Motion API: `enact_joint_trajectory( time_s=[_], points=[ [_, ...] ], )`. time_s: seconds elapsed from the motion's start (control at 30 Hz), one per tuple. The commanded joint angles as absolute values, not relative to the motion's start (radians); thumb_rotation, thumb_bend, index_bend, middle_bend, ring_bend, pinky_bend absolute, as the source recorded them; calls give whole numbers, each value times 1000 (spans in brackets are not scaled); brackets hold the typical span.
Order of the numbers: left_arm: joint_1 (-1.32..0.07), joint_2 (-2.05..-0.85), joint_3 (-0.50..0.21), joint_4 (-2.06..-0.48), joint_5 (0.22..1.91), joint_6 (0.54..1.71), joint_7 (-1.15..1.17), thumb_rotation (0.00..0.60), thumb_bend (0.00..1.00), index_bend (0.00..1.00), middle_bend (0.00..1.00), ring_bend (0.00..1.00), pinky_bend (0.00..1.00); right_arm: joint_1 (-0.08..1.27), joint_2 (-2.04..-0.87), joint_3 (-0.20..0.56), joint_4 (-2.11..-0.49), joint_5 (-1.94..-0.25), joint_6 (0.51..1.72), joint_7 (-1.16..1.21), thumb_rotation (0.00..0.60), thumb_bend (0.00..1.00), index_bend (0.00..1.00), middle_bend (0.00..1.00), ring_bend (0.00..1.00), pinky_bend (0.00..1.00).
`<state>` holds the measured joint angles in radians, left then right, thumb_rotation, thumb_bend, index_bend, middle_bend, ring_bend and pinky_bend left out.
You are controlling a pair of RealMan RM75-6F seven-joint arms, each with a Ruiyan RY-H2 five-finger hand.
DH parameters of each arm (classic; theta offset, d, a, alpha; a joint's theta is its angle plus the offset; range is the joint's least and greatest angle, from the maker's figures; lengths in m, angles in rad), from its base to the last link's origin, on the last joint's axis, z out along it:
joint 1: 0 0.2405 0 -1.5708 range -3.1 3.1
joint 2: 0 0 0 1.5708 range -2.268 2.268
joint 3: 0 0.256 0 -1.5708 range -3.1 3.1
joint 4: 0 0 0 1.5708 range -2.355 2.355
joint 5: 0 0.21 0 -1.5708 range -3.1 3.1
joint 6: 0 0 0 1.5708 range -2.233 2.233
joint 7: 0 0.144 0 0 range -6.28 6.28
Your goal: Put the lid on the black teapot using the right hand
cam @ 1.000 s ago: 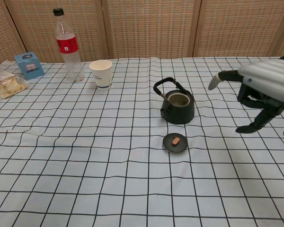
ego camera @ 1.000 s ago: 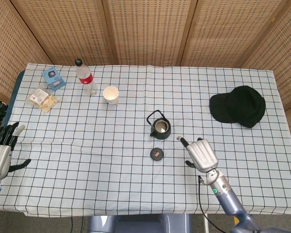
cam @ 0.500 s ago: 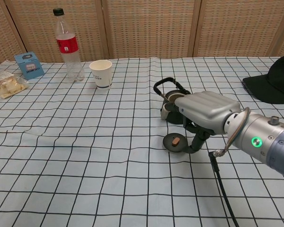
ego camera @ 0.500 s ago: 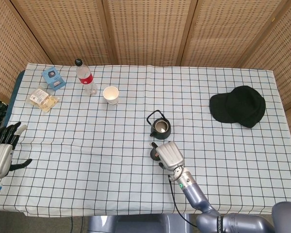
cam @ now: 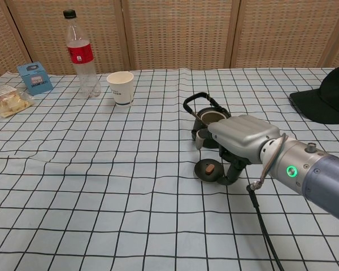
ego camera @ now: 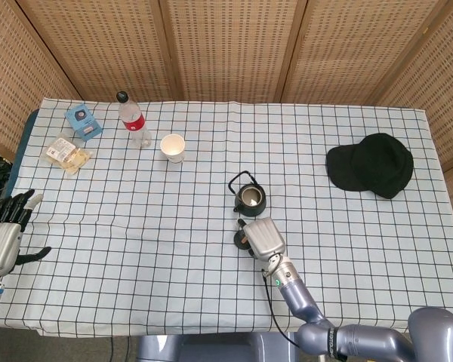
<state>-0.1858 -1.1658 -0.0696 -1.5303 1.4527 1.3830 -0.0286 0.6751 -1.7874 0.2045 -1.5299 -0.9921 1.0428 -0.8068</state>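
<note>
The black teapot (ego camera: 250, 199) stands uncovered mid-table with its handle up; in the chest view the teapot (cam: 209, 118) is partly hidden behind my right hand. Its round black lid (cam: 208, 170) with a brown knob lies flat on the cloth just in front of it; in the head view only the left part of the lid (ego camera: 240, 239) shows. My right hand (cam: 241, 137) hovers palm down over the lid's right side, fingers apart, thumb reaching down at the lid's right edge, holding nothing. The same hand (ego camera: 263, 237) covers part of the lid from above. My left hand (ego camera: 4, 235) hovers open above the far left table edge.
A plastic bottle (cam: 81, 52), a paper cup (cam: 120, 87), a blue box (cam: 34, 77) and a snack packet (cam: 8, 101) stand at the back left. A black cap (ego camera: 371, 165) lies at the right. The checked cloth (cam: 101, 186) covers the table.
My right hand swept in from the right to above the lid, then edged slightly closer to it. The lid, teapot and left hand have stayed put.
</note>
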Motion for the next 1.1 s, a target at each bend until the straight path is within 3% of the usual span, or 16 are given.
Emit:
enact_joint_trajectory(
  time_s=[0.03, 0.7, 0.97, 1.1],
  points=[
    [-187, -1166, -68, -1531, 1452, 1380, -26, 600, 0, 0, 0, 0, 0, 680, -1793, 198, -1537, -984, 1049, -808, 600, 384, 310, 1000, 986, 656],
    [-188, -1156, -65, -1539, 1453, 1379, -41, 600, 0, 0, 0, 0, 0, 723, -1826, 182, -1498, -917, 1066, -821, 600, 419, 323, 1000, 984, 656],
    [-188, -1149, -62, -1548, 1453, 1374, -41, 600, 0, 0, 0, 0, 0, 731, -1840, 173, -1480, -908, 1070, -815, 600, 444, 379, 1000, 984, 656],
    [-187, -1147, -62, -1550, 1456, 1379, -46, 600, 0, 0, 0, 0, 0, 735, -1846, 169, -1474, -915, 1076, -811, 600, 465, 454, 1000, 984, 656]
  ],
)
